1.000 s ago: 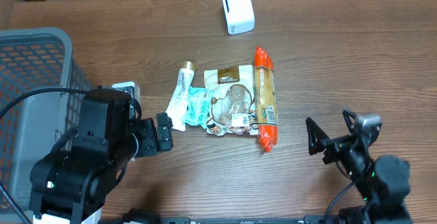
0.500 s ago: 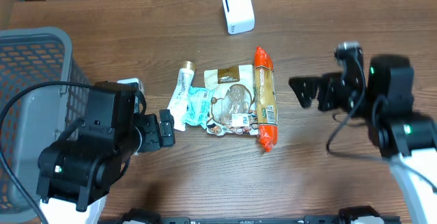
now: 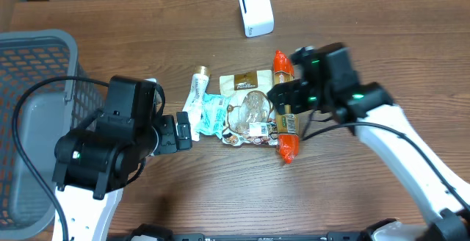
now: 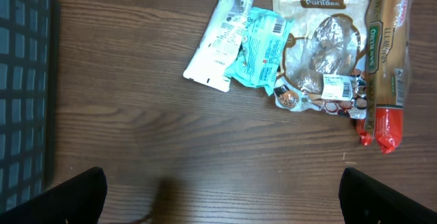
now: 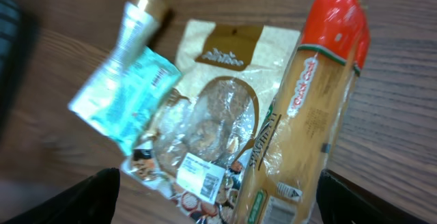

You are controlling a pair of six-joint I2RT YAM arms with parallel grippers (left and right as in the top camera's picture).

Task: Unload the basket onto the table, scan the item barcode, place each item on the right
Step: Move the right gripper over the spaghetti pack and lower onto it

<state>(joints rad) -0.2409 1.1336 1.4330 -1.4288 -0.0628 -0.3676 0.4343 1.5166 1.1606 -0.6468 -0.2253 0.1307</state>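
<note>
Your right gripper (image 3: pixel 285 100) is hovering over the long red-ended pack (image 5: pixel 321 115), jaws spread wide, gripping nothing. The pack is lying mid-table, touching the brown snack bag (image 5: pixel 218 108), with the teal packet (image 4: pixel 263 46) and white tube (image 4: pixel 222 43) beyond. Your left gripper (image 3: pixel 181 132) is hovering left of the pile, jaws also wide. The white scanner (image 3: pixel 255 11) is sitting at the far edge.
</note>
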